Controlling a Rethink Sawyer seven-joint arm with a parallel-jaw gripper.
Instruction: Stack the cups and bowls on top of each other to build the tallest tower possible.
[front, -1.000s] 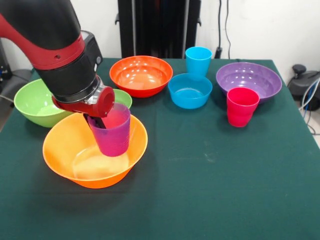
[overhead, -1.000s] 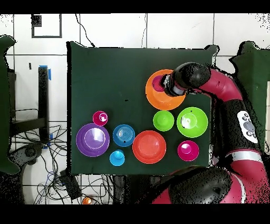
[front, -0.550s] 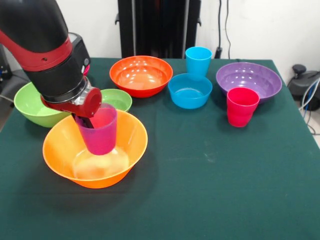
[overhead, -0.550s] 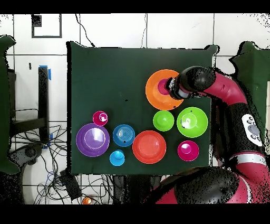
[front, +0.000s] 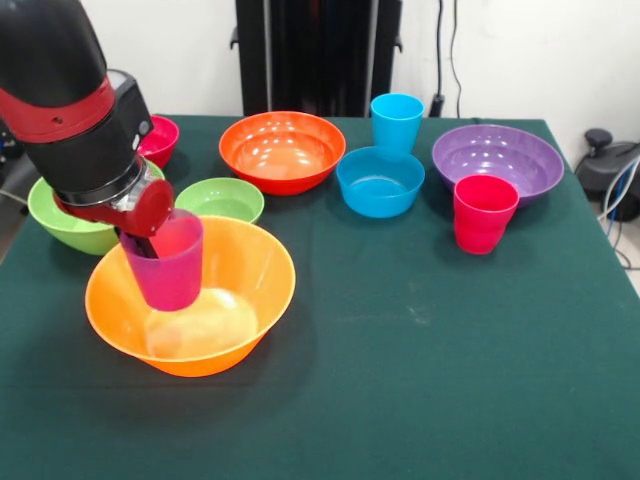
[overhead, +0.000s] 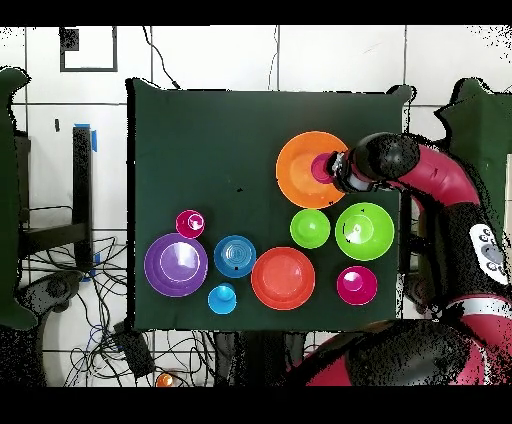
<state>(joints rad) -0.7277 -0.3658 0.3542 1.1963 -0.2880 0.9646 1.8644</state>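
My gripper (front: 148, 240) is shut on the purple-magenta cup (front: 165, 264), which hangs mouth up and slightly tilted over the left inner side of the large orange bowl (front: 245, 285). The overhead view shows that cup (overhead: 322, 167) slightly right of the middle of the orange bowl (overhead: 295, 170), with the gripper (overhead: 337, 171) beside it. Also on the table are a red-orange bowl (front: 282, 150), a small blue bowl (front: 380, 182), a sky blue cup (front: 396, 120), a purple bowl (front: 497, 160) and a red-pink cup (front: 484, 212). The arm hides most of the fingers.
A small lime green bowl (front: 219, 200) sits just behind the orange bowl. A large lime green bowl (front: 55, 215) lies partly behind the arm, and a small pink-red bowl (front: 160, 138) sits beyond it. The table's left edge is close to the arm.
The arm has carried the purple-magenta cup leftward in the front view, from the orange bowl's middle toward its left side. The small pink-red bowl behind the arm has come into sight.
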